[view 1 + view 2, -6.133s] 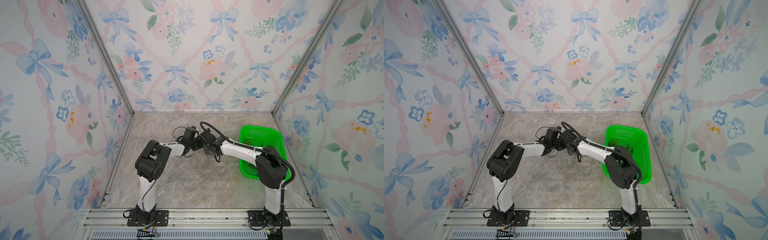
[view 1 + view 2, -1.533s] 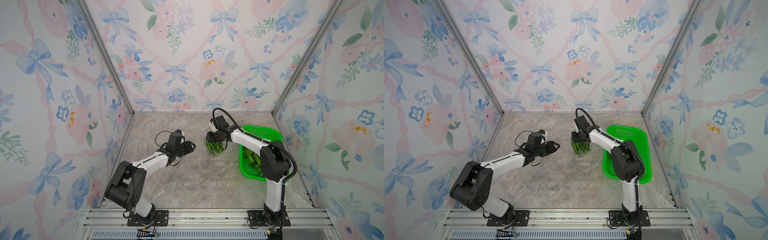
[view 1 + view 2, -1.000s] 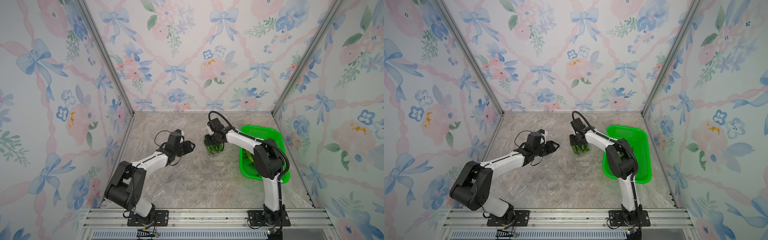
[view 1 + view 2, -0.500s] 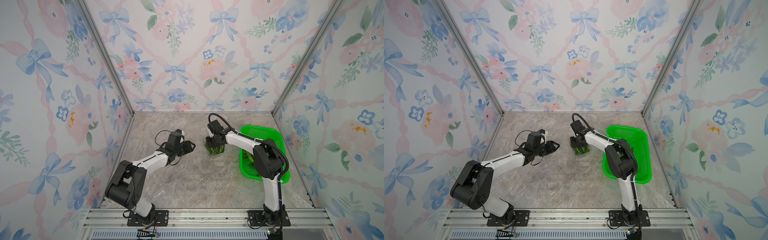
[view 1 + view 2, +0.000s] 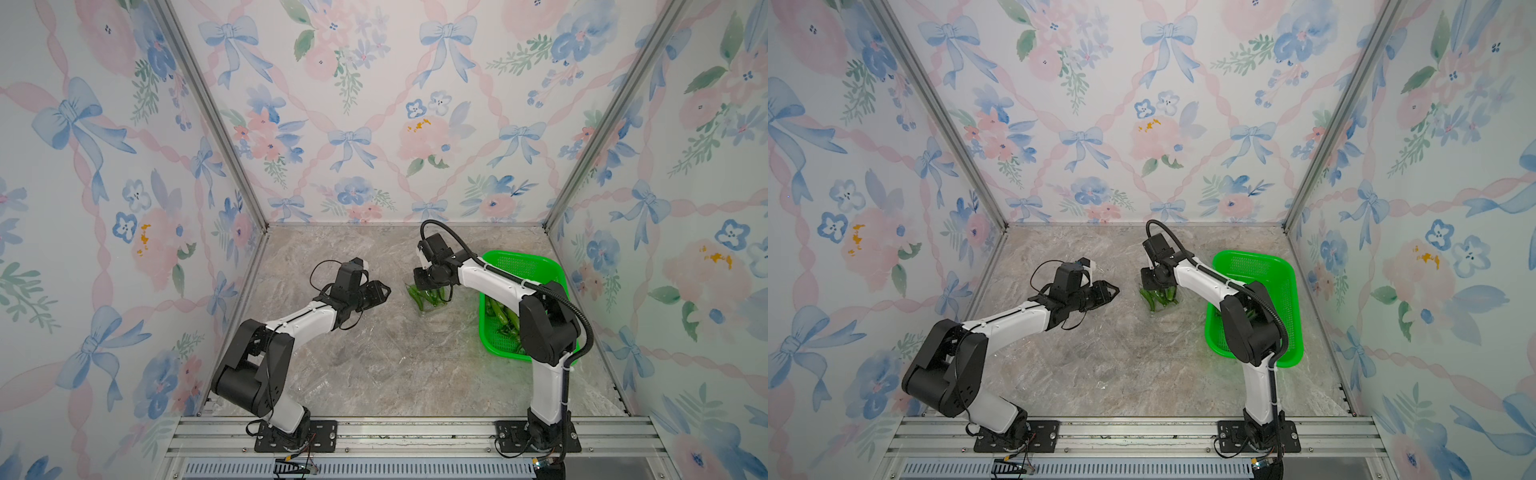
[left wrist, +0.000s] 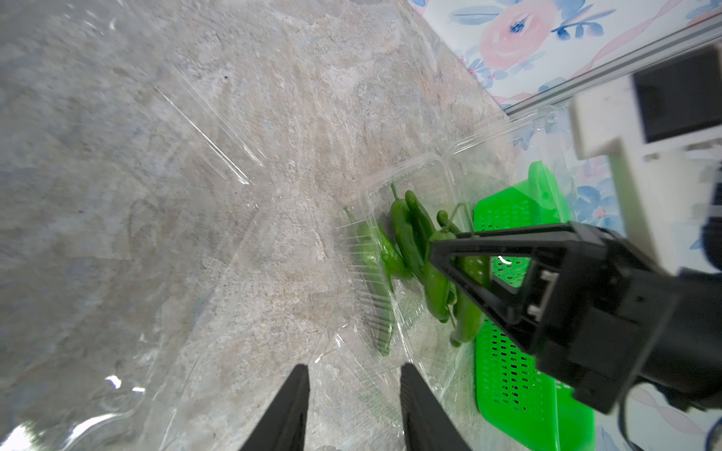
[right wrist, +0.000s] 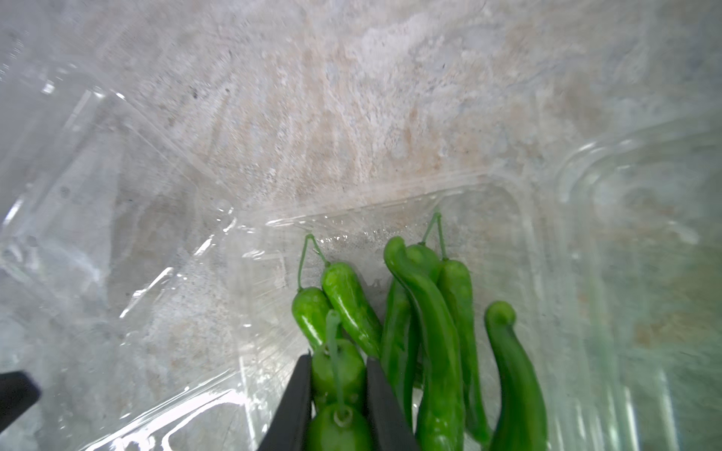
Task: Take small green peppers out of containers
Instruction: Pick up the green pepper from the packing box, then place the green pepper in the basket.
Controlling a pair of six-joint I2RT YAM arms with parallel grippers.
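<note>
Showed white link shells between black joint housings; trailed black cables; ended in black triangular fingers; stood on black screwed-down base plates.

The peppers are glossy green, in a clear container on the grey-beige marbled tabletop. At three o'clock from them, the basket is bright green with a perforated grid. The walls show blue bows and pink flowers.

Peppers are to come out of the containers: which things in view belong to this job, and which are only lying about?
Job: peppers; clear container holding them; right gripper around two; basket; left gripper, open.
Not part of it: floral walls; metal rail.
</note>
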